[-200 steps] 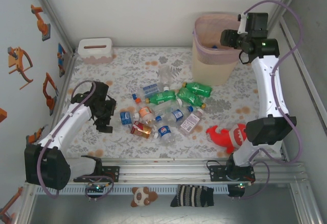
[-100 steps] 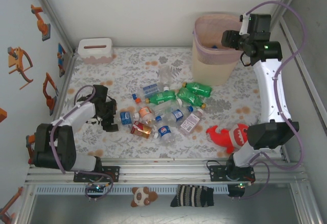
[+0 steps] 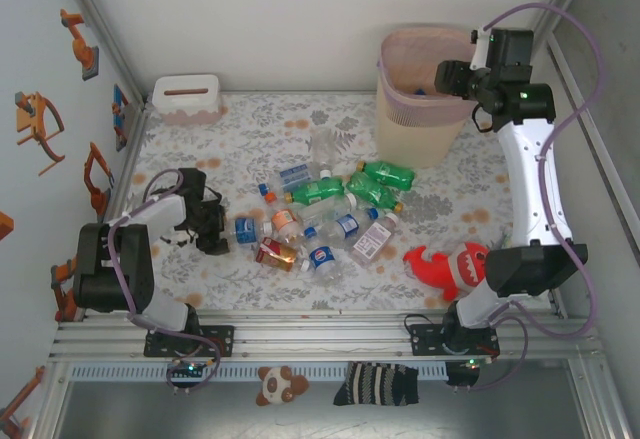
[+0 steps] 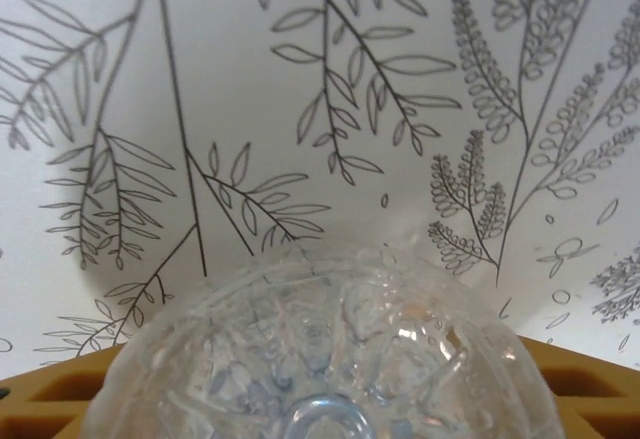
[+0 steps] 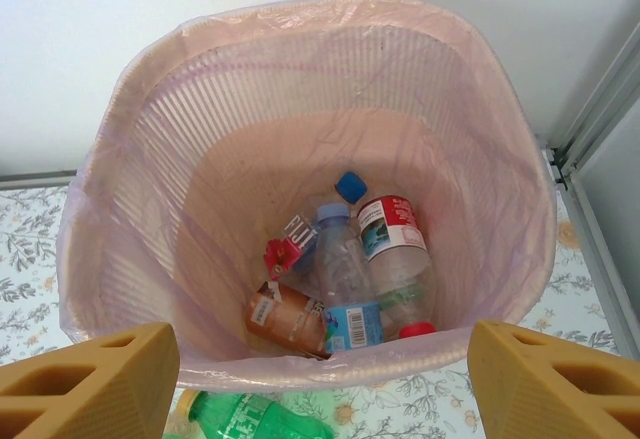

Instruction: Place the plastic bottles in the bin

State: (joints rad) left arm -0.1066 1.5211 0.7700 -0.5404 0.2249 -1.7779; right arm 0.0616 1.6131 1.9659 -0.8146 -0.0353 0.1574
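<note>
Reading the left claw [image 3: 213,229] as mid-grab. It sits low on the table [image 3: 250,124] at the left edge of the pile [image 3: 325,214], nose pointing nearly straight down. That fits a pick from above.

Left wrist view: clear bottle [image 4: 320,359] seen base-on, sitting in the gap with a yellow finger on each side (fingers [image 4: 50,404]). Cannot tell if the pads are clamped on it or just beside it, because the bottle's own bulge hides the contact. So the bottle is inside the claw, but the grip is unconfirmed.

Right claw [image 3: 450,77] hangs over the bin [image 3: 415,144] at the far right, jaws wide apart with nothing between them. My read is that it's parked there for a straight drop: its wrist view looks right down the mouth. A handful of bottles [image 5: 345,279] lie on the bin floor, well below that claw and not touching it. One green bottle [image 5: 250,419] lies on the table just outside the bin's near wall.

Status guess: partway, with most of the load on the table between the arms. The shark [image 3: 450,264] lies right of the pile, apart from both claws. It's not a bottle, so leave it.

Risk on the left: the bottle is round and slick and held near its base, so it could squirt out or swing on the lift. Confirm the clamp first.
</note>
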